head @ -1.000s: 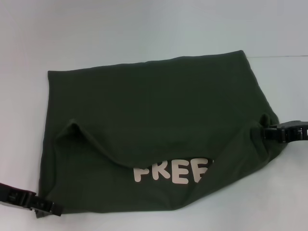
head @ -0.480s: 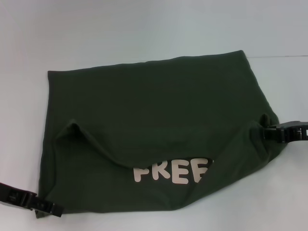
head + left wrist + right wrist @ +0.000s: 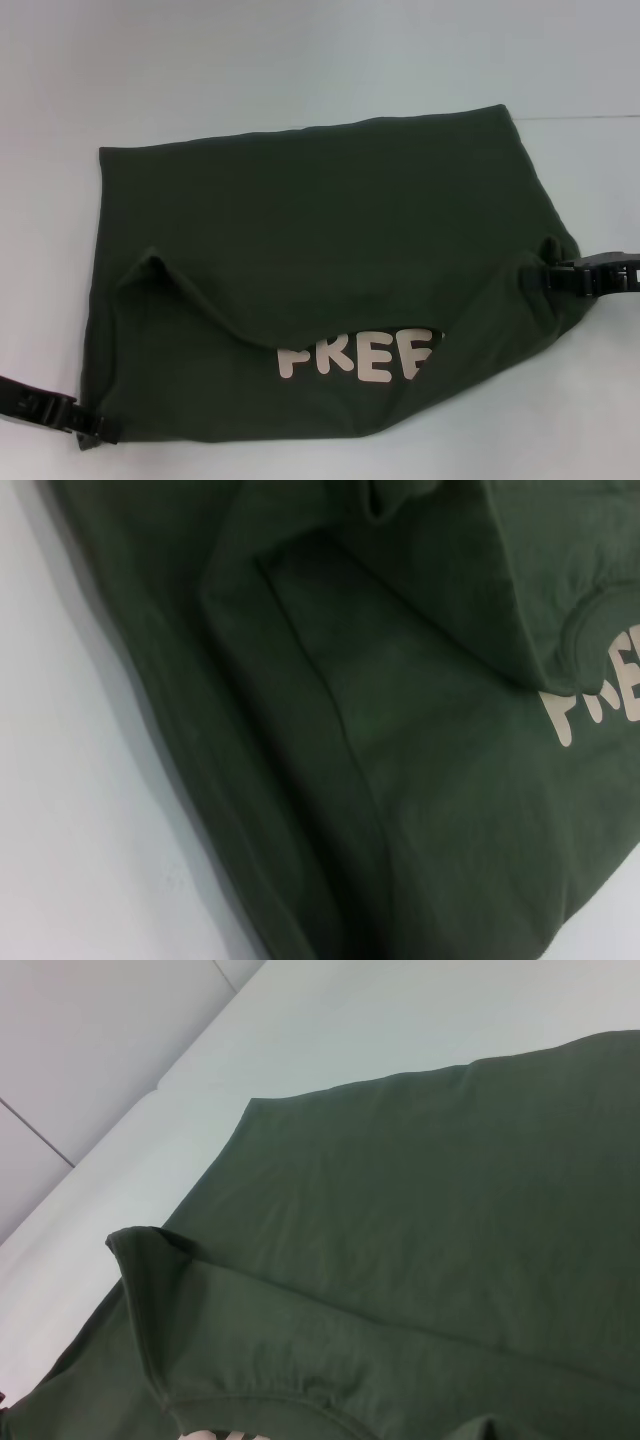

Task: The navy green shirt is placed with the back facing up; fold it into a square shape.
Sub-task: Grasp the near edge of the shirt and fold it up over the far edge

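The navy green shirt [image 3: 320, 240] lies partly folded on the white table, much wider than my grippers. A folded-over flap leaves white letters [image 3: 355, 360] showing near its front edge. My left gripper [image 3: 103, 430] is low at the shirt's front left corner, right at the hem. My right gripper [image 3: 556, 280] is at the shirt's right edge, shut on a puckered bit of cloth. The left wrist view is filled by shirt folds [image 3: 400, 730] and part of the letters [image 3: 600, 695]. In the right wrist view the shirt's flat layer [image 3: 450, 1210] has a raised fold corner [image 3: 135, 1245].
The white table [image 3: 300, 60] stretches bare behind the shirt and to both sides. A table seam [image 3: 40, 1130] runs along the far side in the right wrist view.
My left gripper has closed a little at the shirt's front left corner. The right gripper and the shirt have stayed put.
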